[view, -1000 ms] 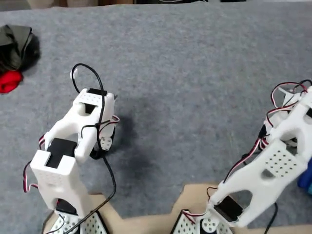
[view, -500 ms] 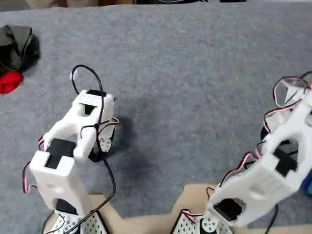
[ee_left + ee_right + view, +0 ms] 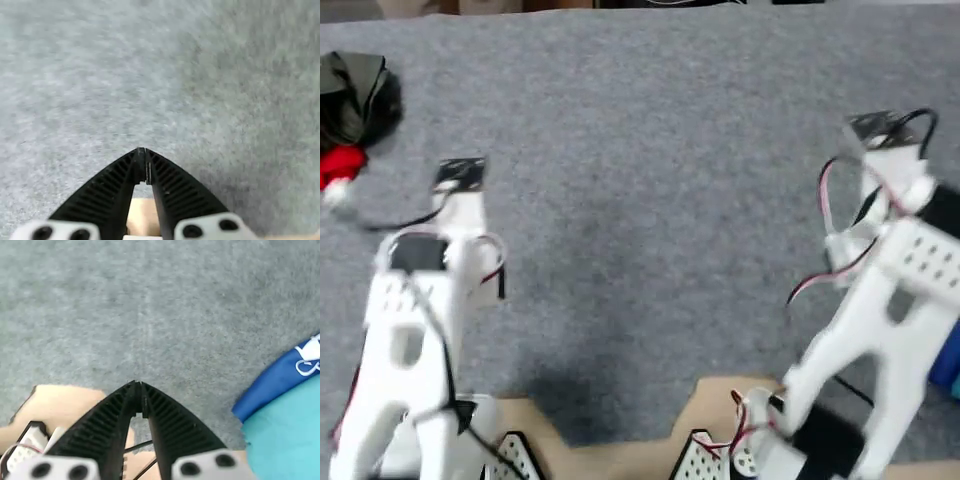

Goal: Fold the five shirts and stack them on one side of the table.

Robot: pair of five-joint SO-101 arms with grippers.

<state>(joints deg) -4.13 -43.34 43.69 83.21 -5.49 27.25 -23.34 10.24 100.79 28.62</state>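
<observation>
A crumpled dark green shirt (image 3: 355, 92) and a red shirt (image 3: 340, 165) lie at the table's far left edge. A blue shirt (image 3: 280, 385) and a teal shirt (image 3: 287, 440) lie together by the right arm's base, and a strip of blue (image 3: 946, 365) shows at the right edge of the high view. My left gripper (image 3: 141, 152) is shut and empty above bare grey cloth. My right gripper (image 3: 136, 386) is also shut and empty, hanging over the cloth a short way from the blue shirt. Both arms stand raised, the left arm (image 3: 420, 290) on the left and the right arm (image 3: 890, 270) on the right.
The grey cloth table (image 3: 660, 180) stretches wide between the arms. Tan cardboard (image 3: 720, 400) and the arm bases sit at the near edge; bare grey cloth lies under my right gripper.
Both arms have lifted and swung: the left arm shifted left toward the red shirt, the right arm reached farther over the table. Both grippers stay shut.
</observation>
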